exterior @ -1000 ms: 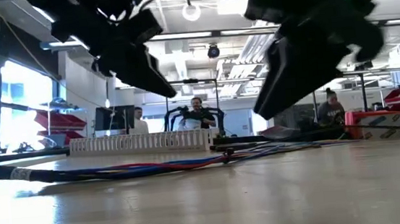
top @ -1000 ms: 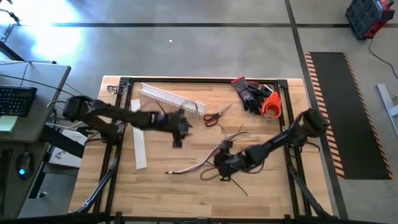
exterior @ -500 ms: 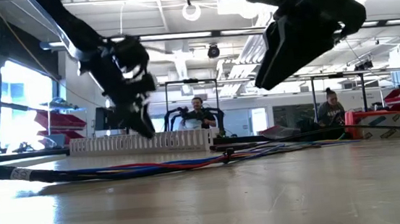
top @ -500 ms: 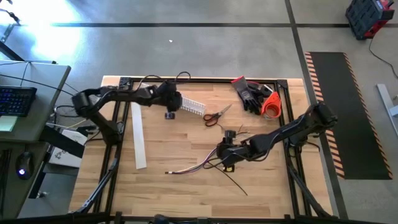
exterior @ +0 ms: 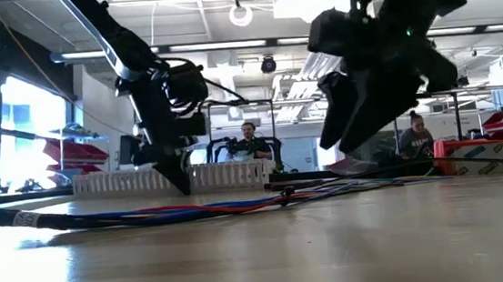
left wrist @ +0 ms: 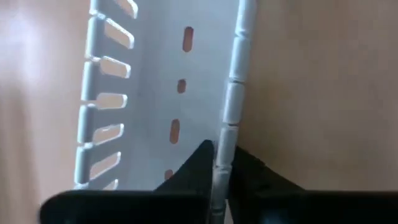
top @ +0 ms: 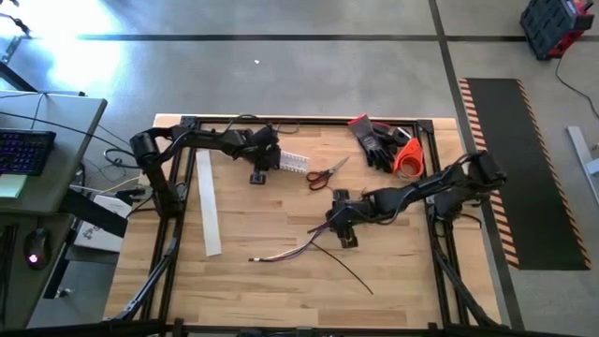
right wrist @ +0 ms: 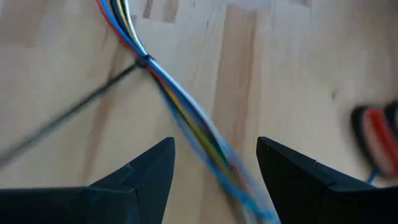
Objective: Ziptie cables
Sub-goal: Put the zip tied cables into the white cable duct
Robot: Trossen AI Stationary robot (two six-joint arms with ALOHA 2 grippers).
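We can read no text, label, brand, number or sign in any of the views. A pale tag sits near the end of the cables (exterior: 23, 218) in the low view, but whatever is printed on it is too small for us to make out.

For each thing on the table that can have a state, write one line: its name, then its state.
cables: lying loose on the table, bound at one spot by a black zip tie
left gripper: shut on the wall of the white duct
right gripper: open, above the cables
scissors: lying flat, untouched
gloves: heaped at the far corner
white strip: lying flat
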